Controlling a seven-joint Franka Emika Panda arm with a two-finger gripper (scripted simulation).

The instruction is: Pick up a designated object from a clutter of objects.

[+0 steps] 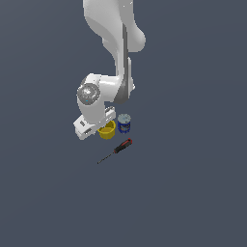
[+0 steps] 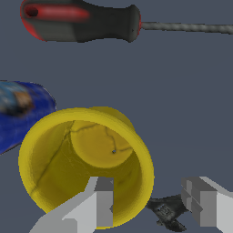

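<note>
Cup (image 1: 107, 130) just beside can (image 1: 124, 124); screwdriver (image 1: 116, 150) lies nearer the camera.

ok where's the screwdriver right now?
In the exterior view, the screwdriver lies flat on the ground just in front of the yellow cup and blue can, touching neither.

No legible text, even on the blue can (image 1: 124, 124).

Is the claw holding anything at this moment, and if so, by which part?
Nothing is gripped yet. The open claw straddles the rim of the round bright yellow cup: one finger inside the mouth, the other outside the wall.
</note>
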